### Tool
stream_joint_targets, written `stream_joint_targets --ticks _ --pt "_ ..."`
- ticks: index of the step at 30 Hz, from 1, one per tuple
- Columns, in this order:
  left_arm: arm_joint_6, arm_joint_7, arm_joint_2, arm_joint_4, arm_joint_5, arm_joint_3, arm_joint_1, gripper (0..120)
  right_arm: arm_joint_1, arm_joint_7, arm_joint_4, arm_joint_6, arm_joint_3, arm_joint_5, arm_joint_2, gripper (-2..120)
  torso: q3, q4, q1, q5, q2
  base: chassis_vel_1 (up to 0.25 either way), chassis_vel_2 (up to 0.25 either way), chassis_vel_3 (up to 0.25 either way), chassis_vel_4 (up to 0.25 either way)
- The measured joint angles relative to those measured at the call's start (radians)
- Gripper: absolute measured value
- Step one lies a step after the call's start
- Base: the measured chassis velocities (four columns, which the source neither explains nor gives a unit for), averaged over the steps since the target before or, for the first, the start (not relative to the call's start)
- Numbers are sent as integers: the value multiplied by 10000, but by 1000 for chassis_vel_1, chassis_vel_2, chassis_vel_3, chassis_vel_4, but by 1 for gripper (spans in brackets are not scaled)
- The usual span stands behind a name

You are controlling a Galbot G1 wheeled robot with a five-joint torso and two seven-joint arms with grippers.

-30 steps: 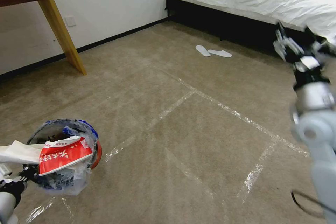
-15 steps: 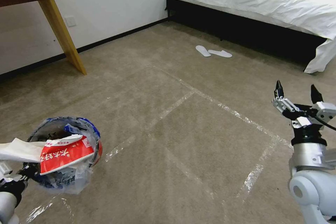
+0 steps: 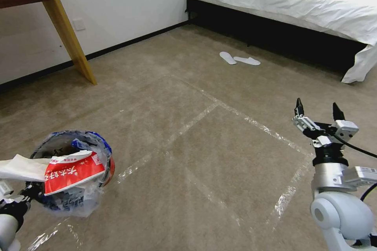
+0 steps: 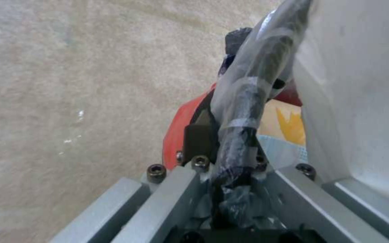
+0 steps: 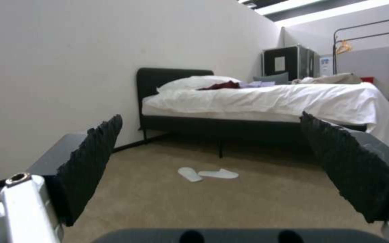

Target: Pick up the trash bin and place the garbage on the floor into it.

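While the left gripper [image 4: 230, 158] clamps the trash bin [image 3: 72, 172] rim, the right gripper [image 3: 317, 113], jaws apart, hangs well apart from the bin over bare floor [image 3: 204, 133].

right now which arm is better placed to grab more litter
Right: the right gripper is free, its fingers spread wide above the floor. The left gripper is clamped on the trash bin rim.
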Motion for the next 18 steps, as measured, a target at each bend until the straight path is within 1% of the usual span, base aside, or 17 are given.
stream_joint_targets --ticks 8,18 --pt "6 -4 -86 2 18 9 -2 0 207 -43 -145 12 -370 -107 37 100 1 1 3 1 -1 -176 191 173 -185" --pt "10 -33 19 136 -17 -29 -47 0 284 -44 -282 29 -684 -199 109 100 0 1 3 1 -1 -209 199 191 -200"
